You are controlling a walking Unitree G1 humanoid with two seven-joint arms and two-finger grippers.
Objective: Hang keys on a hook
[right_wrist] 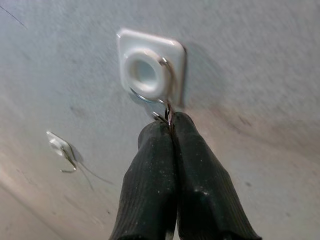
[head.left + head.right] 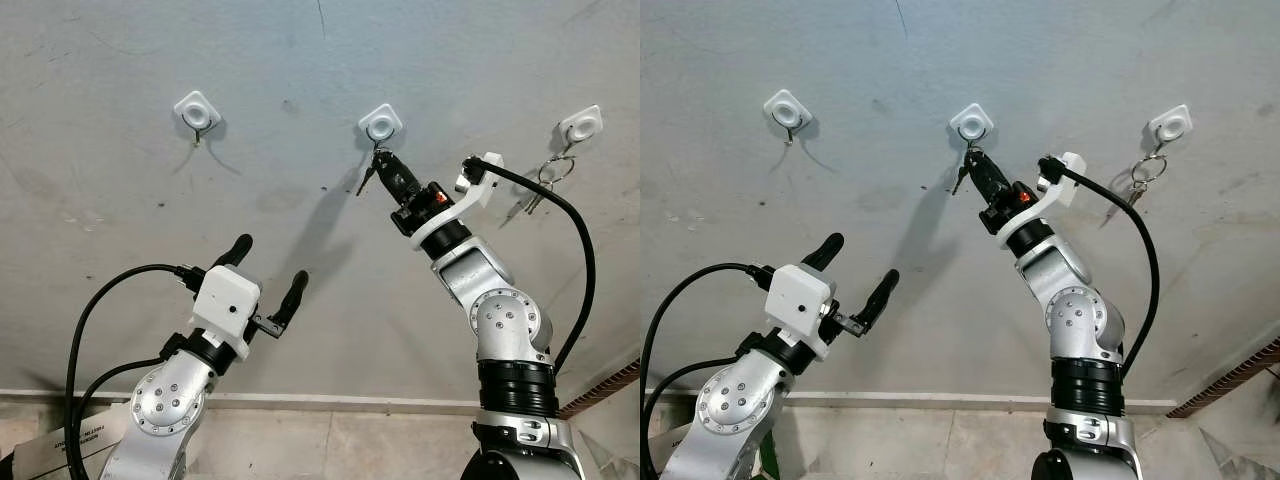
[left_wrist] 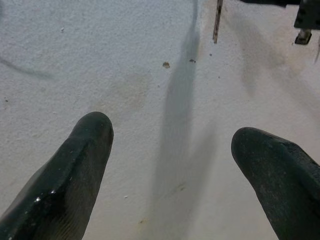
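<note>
Up high, right gripper [image 1: 169, 125] pinched on key ring [image 1: 161, 100] at middle hook [image 2: 381, 124]; left gripper [image 2: 268, 272] wide apart.

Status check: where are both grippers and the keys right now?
Right gripper shut on key ring at middle hook. Left gripper open, idle, low. Right hook already holds keys; nothing blocking.

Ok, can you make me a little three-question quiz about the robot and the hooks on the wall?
1. True or false: the right claw is pinched shut on the keys at the middle hook.
2. How many white hooks are on the wall?
3. The left claw is: A) holding keys, B) open and holding nothing, C) touching a hook.

Key: 1 true. 2 three: left hook, middle hook, right hook, which already has a key ring. 3 B.
</note>
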